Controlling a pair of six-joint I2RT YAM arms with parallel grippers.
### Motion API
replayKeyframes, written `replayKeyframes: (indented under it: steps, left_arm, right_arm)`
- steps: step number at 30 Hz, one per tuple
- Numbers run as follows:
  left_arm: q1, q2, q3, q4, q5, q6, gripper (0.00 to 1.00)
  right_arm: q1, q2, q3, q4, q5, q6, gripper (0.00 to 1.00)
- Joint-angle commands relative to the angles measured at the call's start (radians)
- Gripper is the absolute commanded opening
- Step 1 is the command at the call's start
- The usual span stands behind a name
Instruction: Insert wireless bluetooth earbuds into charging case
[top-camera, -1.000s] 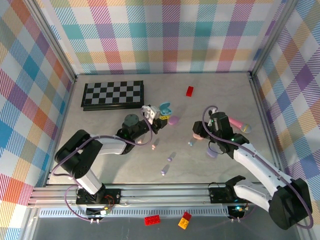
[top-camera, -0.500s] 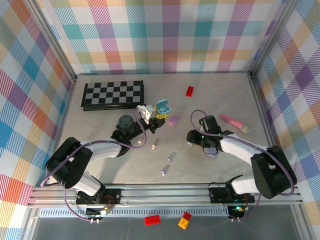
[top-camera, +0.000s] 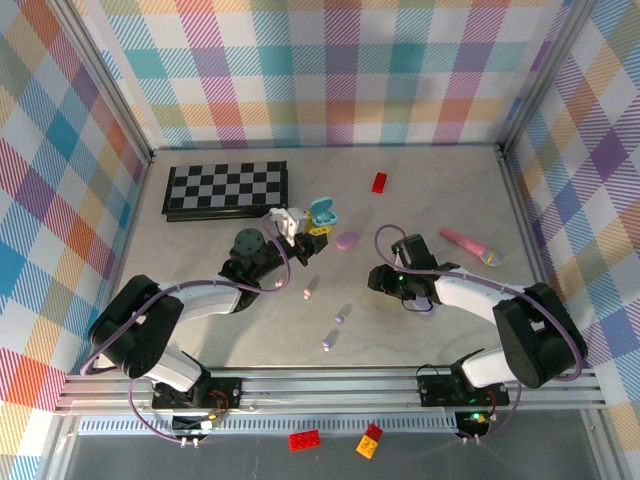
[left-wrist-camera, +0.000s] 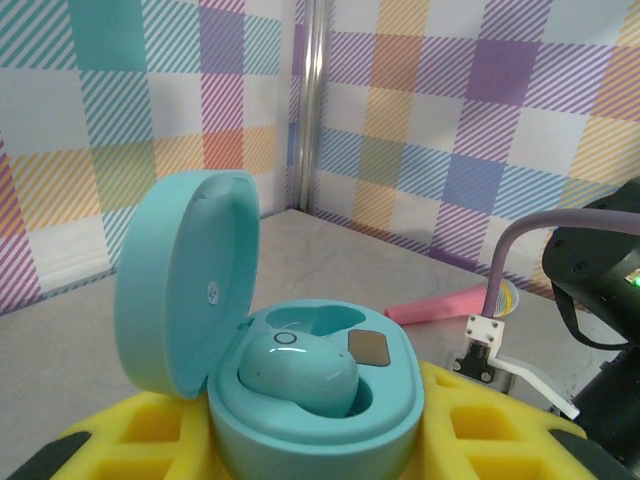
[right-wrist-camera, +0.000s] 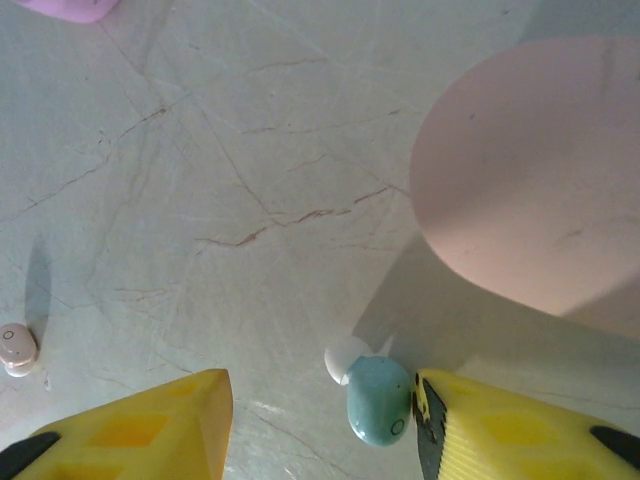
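Observation:
My left gripper (left-wrist-camera: 320, 440) is shut on an open teal charging case (left-wrist-camera: 300, 400), held well above the table with its lid (left-wrist-camera: 180, 280) up. One teal earbud (left-wrist-camera: 300, 372) sits in the near well; the far well is bare. In the top view that case (top-camera: 324, 212) is above the table's middle. My right gripper (right-wrist-camera: 320, 420) hangs open low over the table, with a loose teal earbud (right-wrist-camera: 380, 400) lying between its fingers and touching the right finger (right-wrist-camera: 520, 430). A pink earbud (right-wrist-camera: 18, 348) lies to the left.
A big pink case (right-wrist-camera: 530, 180) lies just beyond the right gripper and a purple case (top-camera: 346, 241) between the arms. A pink earbud (top-camera: 310, 289) and two purple ones (top-camera: 342, 314) (top-camera: 329, 341) lie mid-table. Chessboard (top-camera: 227, 188), red brick (top-camera: 379, 181) and pink pen (top-camera: 465, 243) lie farther back.
My right gripper has swung left and down over the loose teal earbud. My left gripper has carried the teal case a little back and left.

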Motion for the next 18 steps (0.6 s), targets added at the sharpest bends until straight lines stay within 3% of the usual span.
replayKeyframes:
  steps: [1, 10, 18]
  left_arm:
    - [0.009, -0.036, -0.004, 0.048, 0.018, -0.025, 0.32]
    - [0.011, -0.024, 0.009, 0.073, 0.041, -0.05, 0.32]
    - [0.031, -0.029, -0.011, 0.115, -0.005, -0.106, 0.32]
  right_arm:
    - [0.015, 0.002, -0.019, 0.012, -0.027, 0.02, 0.5]
    - [0.059, 0.051, 0.012, 0.062, -0.073, 0.039, 0.5]
    - [0.1, 0.047, 0.04, 0.093, -0.084, 0.029, 0.49]
